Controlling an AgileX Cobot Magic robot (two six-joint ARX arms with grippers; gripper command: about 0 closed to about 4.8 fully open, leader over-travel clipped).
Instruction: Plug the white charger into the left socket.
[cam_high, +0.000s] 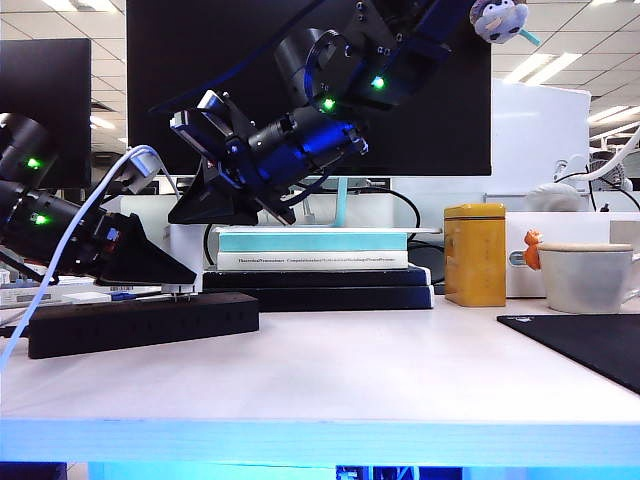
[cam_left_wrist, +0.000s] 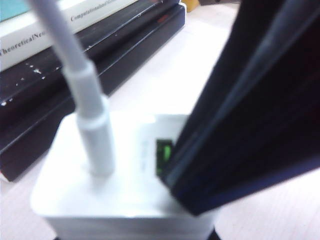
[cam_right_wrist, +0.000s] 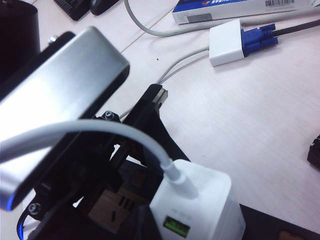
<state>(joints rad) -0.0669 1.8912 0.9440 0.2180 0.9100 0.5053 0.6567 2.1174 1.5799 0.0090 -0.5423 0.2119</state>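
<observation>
The white charger (cam_left_wrist: 120, 190) (cam_right_wrist: 200, 205) is a glossy block with a green-lit port and a thin white cable (cam_left_wrist: 75, 75) rising from its top. My left gripper (cam_high: 170, 280) (cam_left_wrist: 142, 235) is shut on its sides and holds it upright just over the long black power strip (cam_high: 140, 325). In the exterior view the left fingers hide the lower part of the charger. One socket face (cam_right_wrist: 117, 207) with slots shows beside it; whether that is the left socket I cannot tell. My right gripper (cam_high: 200, 210) reaches across from the right, shut and empty. Its dark fingers (cam_left_wrist: 240, 130) lie against the charger's top by the port.
Behind the strip, books (cam_high: 312, 262) lie on black flat boxes (cam_high: 320, 290). A yellow tin (cam_high: 474, 255), a white mug (cam_high: 588, 278) and a black mat (cam_high: 590, 345) are on the right. A white adapter with a blue plug (cam_right_wrist: 235, 40) and a barcode-labelled box (cam_right_wrist: 235, 10) lie farther off.
</observation>
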